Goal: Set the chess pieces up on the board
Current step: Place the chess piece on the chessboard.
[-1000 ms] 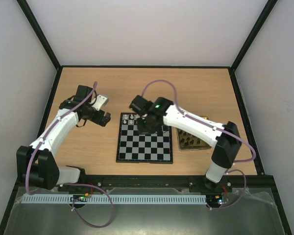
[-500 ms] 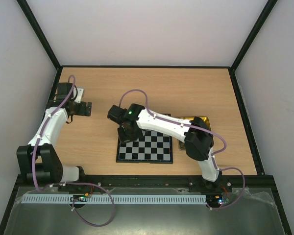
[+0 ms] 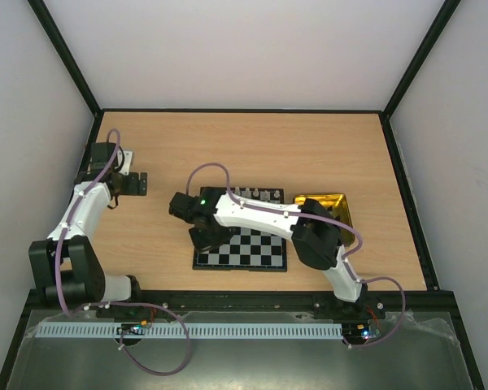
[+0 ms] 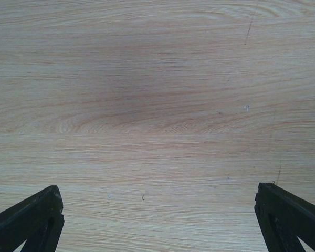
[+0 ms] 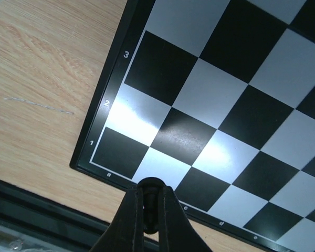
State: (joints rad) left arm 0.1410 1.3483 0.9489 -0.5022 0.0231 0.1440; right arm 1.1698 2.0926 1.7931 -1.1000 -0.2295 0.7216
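Presently, chess pieces (image 3: 256, 195) line the board's (image 3: 252, 248) far edge.

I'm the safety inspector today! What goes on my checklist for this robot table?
Surface: wooden table, light grain, a few small marks.
Job's things: board at the near middle; chess pieces lined along its far row.
Clutter: gold tray beside the board; contents unclear.
Grippers: left gripper open over plain wood; right gripper shut on a black piece, above the board's near-left corner.
Cables: purple cables looping along both arms.
Surroundings: white walls, black frame.
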